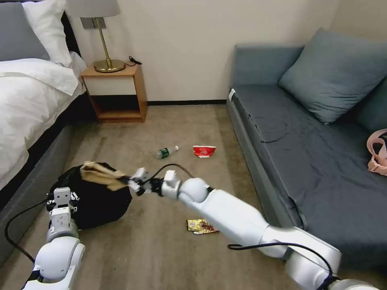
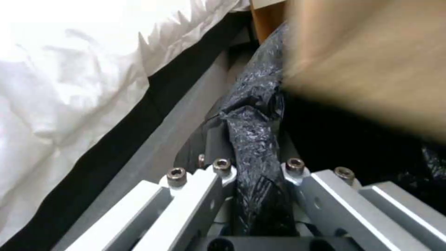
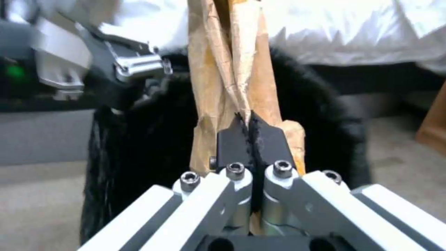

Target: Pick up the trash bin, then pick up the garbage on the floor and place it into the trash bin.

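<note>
Right tool [image 3: 251, 139] pinches the crumpled brown paper bag [image 1: 100, 175] shut-fingered over the small black-lined trash bin [image 1: 96, 201], apparently to drop it inside. Left tool [image 2: 255, 181] clamps the bin's crinkly rim beside the bed [image 1: 28, 104], holding its mouth steady.

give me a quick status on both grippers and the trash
Left gripper shut on trash bin rim. Right gripper shut on brown paper bag, over the bin mouth. Bottle, carton, wrapper on floor. Path unobstructed.
</note>
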You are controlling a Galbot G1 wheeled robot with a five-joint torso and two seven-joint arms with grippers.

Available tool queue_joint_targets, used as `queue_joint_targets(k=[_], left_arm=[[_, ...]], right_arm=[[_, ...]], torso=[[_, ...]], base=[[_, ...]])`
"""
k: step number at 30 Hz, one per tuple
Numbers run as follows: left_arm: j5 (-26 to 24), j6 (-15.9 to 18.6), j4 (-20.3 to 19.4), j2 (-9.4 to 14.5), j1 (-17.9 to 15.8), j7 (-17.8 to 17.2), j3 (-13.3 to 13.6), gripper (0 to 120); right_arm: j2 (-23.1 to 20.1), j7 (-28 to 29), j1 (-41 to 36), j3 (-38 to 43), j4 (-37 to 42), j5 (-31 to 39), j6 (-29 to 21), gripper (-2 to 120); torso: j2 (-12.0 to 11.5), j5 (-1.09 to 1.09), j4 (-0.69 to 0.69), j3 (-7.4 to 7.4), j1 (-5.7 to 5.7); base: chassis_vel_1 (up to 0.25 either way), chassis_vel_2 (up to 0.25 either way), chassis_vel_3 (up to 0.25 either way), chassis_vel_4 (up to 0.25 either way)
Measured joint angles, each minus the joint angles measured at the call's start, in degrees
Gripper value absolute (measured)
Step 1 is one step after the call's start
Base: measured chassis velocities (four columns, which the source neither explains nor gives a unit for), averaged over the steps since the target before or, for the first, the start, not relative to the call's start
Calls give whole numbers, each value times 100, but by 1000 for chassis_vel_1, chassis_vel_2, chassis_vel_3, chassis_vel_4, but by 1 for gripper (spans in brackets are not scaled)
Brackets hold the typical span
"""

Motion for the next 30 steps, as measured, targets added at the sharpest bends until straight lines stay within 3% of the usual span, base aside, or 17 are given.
queue_joint_targets(k=[5,11,13,25,30], left_arm=[[26,3,-20,-66,33,5,38,4],[58,-22,-16,-134,79,9,42,4],[61,-32,-29,-145,91,11,42,4],[25,-32,-74,-128,90,13,-28,4],[14,-45,-43,-123,85,14,-58,4]], right_arm=[[501,137,17,-59,-953,-27,242,0],[535,188,-4,-47,-1415,-171,358,1],[536,189,-85,-93,-1478,-280,378,15],[478,226,-197,-114,-1307,-558,460,53],[-3,373,-104,-158,-854,-592,393,72]], torso=[[0,1,1,0,0],[0,0,-2,0,0],[0,0,-1,0,0],[0,1,0,0,0],[0,3,1,0,0]], base=[[0,0,0,0],[0,0,0,0],[0,0,0,0],[0,0,0,0],[0,0,0,0]])
